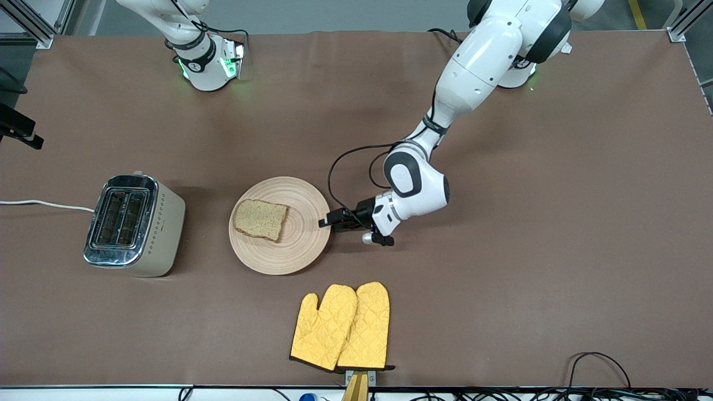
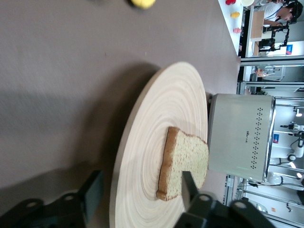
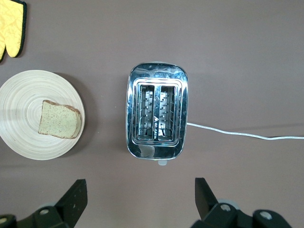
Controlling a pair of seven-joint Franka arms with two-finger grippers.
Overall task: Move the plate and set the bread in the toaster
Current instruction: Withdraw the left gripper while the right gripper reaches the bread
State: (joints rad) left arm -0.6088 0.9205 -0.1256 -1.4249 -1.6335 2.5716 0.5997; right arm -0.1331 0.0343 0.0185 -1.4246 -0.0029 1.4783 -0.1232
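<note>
Both arms are glossy white with black joint collars. The left arm (image 1: 479, 72) trails a thin black cable looping to its wrist, ending in a black claw (image 1: 325, 223). The right arm's base (image 1: 203, 58) glows green.

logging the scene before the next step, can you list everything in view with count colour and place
round light beige wooden-looking plate: one, beige, mid-table between the toaster and the left gripper
brown speckled bread slice: one, brown with darker crust, lying flat on the plate
boxy two-slot toaster with chrome top: one, chrome and cream, toward the right arm's end of the table, both slots empty
white cord: one, white, running from the toaster to the table edge
quilted oven mitts: two, yellow, side by side, nearer to the front camera than the plate
brown table cover: one, brown, under everything
left gripper: one, black, open at the plate's rim, one finger either side of it
right gripper: one, black, open, over the toaster
</note>
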